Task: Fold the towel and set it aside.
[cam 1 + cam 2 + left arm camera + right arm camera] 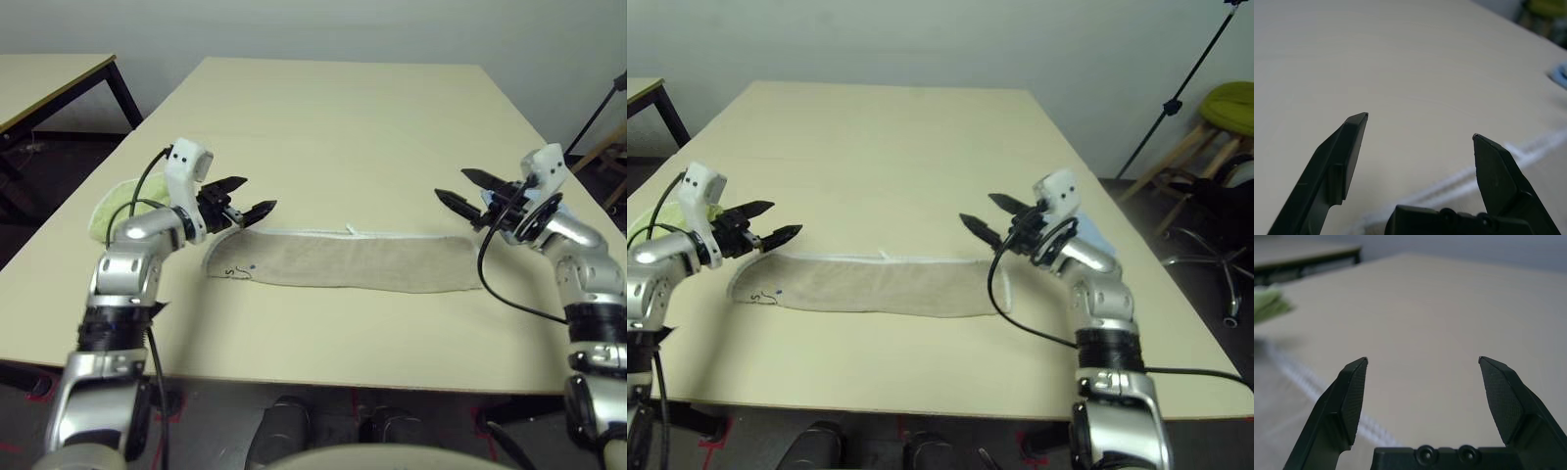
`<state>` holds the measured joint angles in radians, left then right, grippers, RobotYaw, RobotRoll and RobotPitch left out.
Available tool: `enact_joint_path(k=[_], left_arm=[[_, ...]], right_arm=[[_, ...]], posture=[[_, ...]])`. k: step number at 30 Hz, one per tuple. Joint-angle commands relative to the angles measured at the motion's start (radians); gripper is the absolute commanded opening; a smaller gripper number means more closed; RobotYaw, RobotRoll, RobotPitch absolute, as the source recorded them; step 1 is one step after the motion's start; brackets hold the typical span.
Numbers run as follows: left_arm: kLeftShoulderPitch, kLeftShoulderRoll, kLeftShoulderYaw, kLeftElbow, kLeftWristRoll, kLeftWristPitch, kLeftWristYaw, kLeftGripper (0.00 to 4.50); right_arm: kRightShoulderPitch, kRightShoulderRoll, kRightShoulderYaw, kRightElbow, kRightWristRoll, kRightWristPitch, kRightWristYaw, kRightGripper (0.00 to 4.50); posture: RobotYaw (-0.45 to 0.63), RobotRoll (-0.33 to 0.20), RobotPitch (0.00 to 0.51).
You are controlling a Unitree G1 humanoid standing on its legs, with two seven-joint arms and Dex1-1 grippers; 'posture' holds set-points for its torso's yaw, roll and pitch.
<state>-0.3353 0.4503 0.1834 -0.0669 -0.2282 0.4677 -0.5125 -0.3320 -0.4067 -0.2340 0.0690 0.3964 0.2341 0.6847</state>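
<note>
Left eye view, towel: we find it folded into a long narrow band, flat on the counter between the two arms.
Left gripper: we note its jaws spread wide, empty, poised just above the band's left end, touching nothing.
Right gripper: jaws likewise wide apart, empty, above the right end.
Yellow-green towel: at the counter's left edge, behind the left arm.

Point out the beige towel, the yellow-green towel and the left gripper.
beige towel [358,262]: left eye view, middle of the folded strip.
yellow-green towel [110,208]: left eye view, its visible edge.
left gripper [255,197]: left eye view, between the fingertips.
</note>
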Motion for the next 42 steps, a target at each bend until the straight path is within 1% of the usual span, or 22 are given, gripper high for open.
enact_joint_path(k=[1, 2, 3, 5, 10, 14, 15, 16, 20, 23, 24, 27, 31, 35, 42], left_arm=[[0.057, -0.067, 0.014, -0.046, 0.037, -0.009, 0.140, 4.50], [0.067, -0.079, 0.014, -0.051, 0.034, -0.006, 0.152, 4.50], [0.079, -0.085, 0.009, -0.055, 0.033, -0.004, 0.157, 4.32], [0.107, -0.079, -0.012, -0.054, 0.033, -0.005, 0.142, 3.93], [0.142, -0.079, -0.015, -0.027, 0.024, -0.008, 0.142, 2.19], [0.158, -0.087, -0.025, -0.004, 0.022, -0.019, 0.134, 0.77], [0.163, -0.089, -0.030, 0.009, 0.026, -0.027, 0.130, 0.31], [0.166, -0.090, -0.036, 0.022, 0.028, -0.035, 0.125, 0.02], [0.165, -0.079, -0.056, 0.109, 0.054, -0.092, 0.111, 0.02], [0.173, -0.051, -0.083, 0.169, 0.091, -0.137, 0.094, 0.02], [0.177, -0.046, -0.085, 0.182, 0.098, -0.146, 0.094, 0.02], [0.186, -0.044, -0.061, 0.200, 0.084, -0.150, 0.103, 0.02], [0.206, -0.020, -0.047, 0.218, 0.078, -0.150, 0.092, 0.02], [0.207, -0.001, -0.022, 0.241, 0.071, -0.161, 0.094, 0.02], [0.195, 0.045, 0.000, 0.299, 0.066, -0.201, 0.070, 0.02]], right_arm=[[0.074, 0.065, -0.020, -0.095, 0.013, 0.005, -0.111, 4.48], [0.091, 0.081, -0.019, -0.112, 0.023, 0.016, -0.124, 4.34], [0.107, 0.091, -0.016, -0.124, 0.029, 0.023, -0.131, 4.21], [0.134, 0.106, -0.007, -0.141, 0.040, 0.034, -0.141, 3.77], [0.180, 0.117, 0.018, -0.144, 0.035, 0.032, -0.142, 1.80], [0.197, 0.113, 0.037, -0.126, 0.018, 0.028, -0.146, 0.35], [0.202, 0.108, 0.044, -0.116, 0.008, 0.028, -0.143, 0.00], [0.206, 0.102, 0.052, -0.107, -0.003, 0.031, -0.142, 0.00], [0.212, 0.076, 0.095, -0.073, -0.047, 0.058, -0.140, 0.00], [0.213, 0.054, 0.113, -0.057, -0.060, 0.090, -0.138, 0.00], [0.214, 0.047, 0.115, -0.055, -0.062, 0.101, -0.136, 0.00], [0.230, 0.021, 0.114, -0.041, -0.074, 0.118, -0.136, 0.00], [0.248, -0.014, 0.103, 0.010, -0.105, 0.102, -0.144, 0.00], [0.240, -0.032, 0.076, 0.060, -0.107, 0.091, -0.149, 0.00], [0.242, -0.052, 0.066, 0.134, -0.119, 0.047, -0.141, 0.00]], posture=[[0.10, 0.000, 0.065], [0.10, 0.000, 0.065], [0.10, 0.000, 0.065], [0.10, 0.000, 0.065], [0.09, 0.000, 0.065], [0.09, 0.000, 0.062], [0.09, 0.000, 0.062], [0.09, 0.000, 0.062], [0.09, 0.000, 0.062], [0.09, 0.000, 0.062], [0.09, 0.000, 0.053], [0.09, 0.000, 0.053], [0.09, 0.000, 0.051], [0.10, 0.000, 0.053], [0.10, 0.000, 0.049]])
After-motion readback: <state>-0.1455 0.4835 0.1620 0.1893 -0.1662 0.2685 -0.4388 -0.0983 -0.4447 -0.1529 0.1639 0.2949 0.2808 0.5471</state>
